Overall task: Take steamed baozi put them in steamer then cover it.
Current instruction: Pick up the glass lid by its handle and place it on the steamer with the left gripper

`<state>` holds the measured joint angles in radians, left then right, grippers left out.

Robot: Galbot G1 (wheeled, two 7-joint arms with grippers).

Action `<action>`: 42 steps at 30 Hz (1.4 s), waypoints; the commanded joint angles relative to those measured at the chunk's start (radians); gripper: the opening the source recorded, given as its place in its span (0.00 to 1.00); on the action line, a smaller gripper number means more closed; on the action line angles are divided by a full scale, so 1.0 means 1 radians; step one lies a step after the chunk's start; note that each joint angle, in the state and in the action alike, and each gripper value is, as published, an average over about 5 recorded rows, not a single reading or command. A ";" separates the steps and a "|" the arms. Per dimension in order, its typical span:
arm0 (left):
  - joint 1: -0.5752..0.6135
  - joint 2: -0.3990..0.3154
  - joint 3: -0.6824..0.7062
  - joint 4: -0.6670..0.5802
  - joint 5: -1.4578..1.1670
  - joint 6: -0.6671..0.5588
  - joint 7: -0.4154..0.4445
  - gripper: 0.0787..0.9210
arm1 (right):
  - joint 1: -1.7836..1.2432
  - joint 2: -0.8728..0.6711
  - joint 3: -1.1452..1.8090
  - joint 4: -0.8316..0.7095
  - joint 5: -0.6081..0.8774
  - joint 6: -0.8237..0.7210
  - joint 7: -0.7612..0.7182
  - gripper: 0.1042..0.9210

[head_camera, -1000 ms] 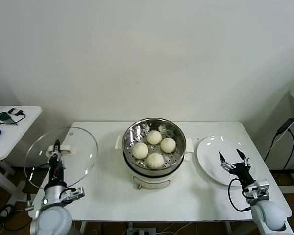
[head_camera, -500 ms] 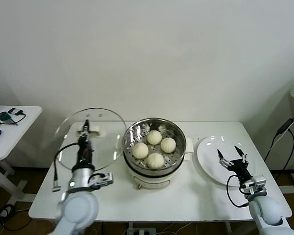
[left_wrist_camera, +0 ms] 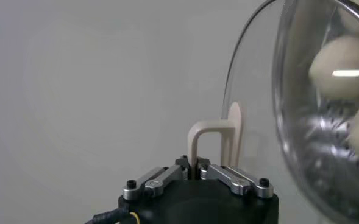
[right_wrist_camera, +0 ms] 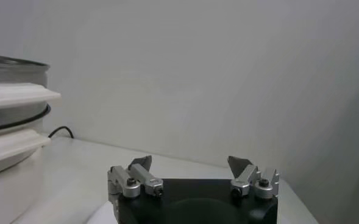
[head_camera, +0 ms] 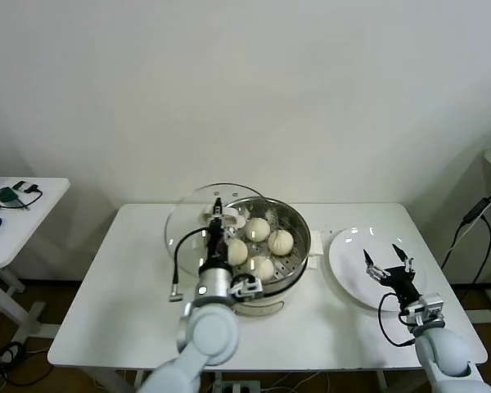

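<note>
Glass cover (head_camera: pixel 198 231) in left hand (head_camera: pixel 215 218)

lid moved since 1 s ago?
Yes. The lid, held by its handle in the shut left claw, has travelled from the table's left edge rightward to the steamer and now overlaps its left rim, not yet seated.

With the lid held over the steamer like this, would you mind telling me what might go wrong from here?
1. The left gripper pinches only the cover's thin bar handle, so the tilted glass could swing or slip.
2. The cover sits offset toward the robot's left of the steamer; lowered now, its rim might catch the pot's edge.
</note>
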<state>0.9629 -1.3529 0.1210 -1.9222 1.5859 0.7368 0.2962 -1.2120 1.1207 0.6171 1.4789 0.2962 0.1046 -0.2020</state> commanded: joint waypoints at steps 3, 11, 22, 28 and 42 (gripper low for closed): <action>-0.084 -0.235 0.085 0.225 0.050 0.049 0.016 0.08 | 0.002 0.010 0.005 -0.009 -0.023 0.007 -0.004 0.88; -0.079 -0.266 0.058 0.288 0.054 0.049 -0.004 0.08 | 0.003 0.013 0.013 -0.020 -0.025 0.013 -0.009 0.88; -0.084 -0.272 0.034 0.322 0.043 0.049 -0.027 0.08 | 0.004 0.016 0.020 -0.032 -0.028 0.020 -0.018 0.88; -0.078 -0.266 0.024 0.318 0.048 0.049 -0.027 0.08 | 0.005 0.017 0.022 -0.034 -0.031 0.022 -0.022 0.88; -0.055 -0.256 0.013 0.281 0.047 0.049 -0.027 0.08 | 0.010 0.023 0.021 -0.041 -0.050 0.026 -0.027 0.88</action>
<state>0.9025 -1.6049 0.1383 -1.6361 1.6356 0.7364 0.2713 -1.2039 1.1416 0.6383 1.4398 0.2532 0.1296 -0.2283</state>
